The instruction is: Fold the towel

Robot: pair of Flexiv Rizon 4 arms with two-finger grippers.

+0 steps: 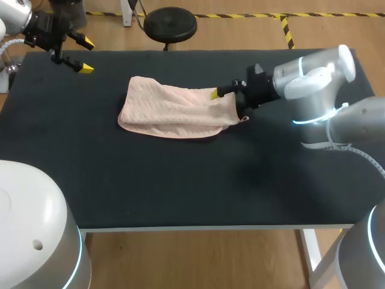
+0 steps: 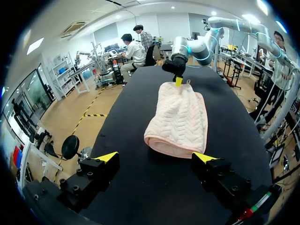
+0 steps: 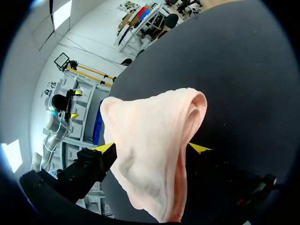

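A pink ribbed towel (image 1: 171, 111) lies doubled over on the black table (image 1: 180, 180), a little behind the middle. My right gripper (image 1: 230, 103) is at the towel's right end, open, with that end lying loosely between its yellow fingers (image 1: 213, 93). In the right wrist view the towel (image 3: 150, 136) runs ahead from between the spread tips of the right gripper (image 3: 152, 148). My left gripper (image 1: 87, 55) hovers open over the far left corner, holding nothing. From the left wrist view the left gripper (image 2: 155, 157) faces the towel's rounded fold (image 2: 180, 117), with the right gripper (image 2: 178, 80) at the opposite end.
The table's front edge (image 1: 192, 227) runs across the head view. White housings of my arms stand at the near left (image 1: 30, 229) and the right (image 1: 355, 120). No other objects are on the tabletop.
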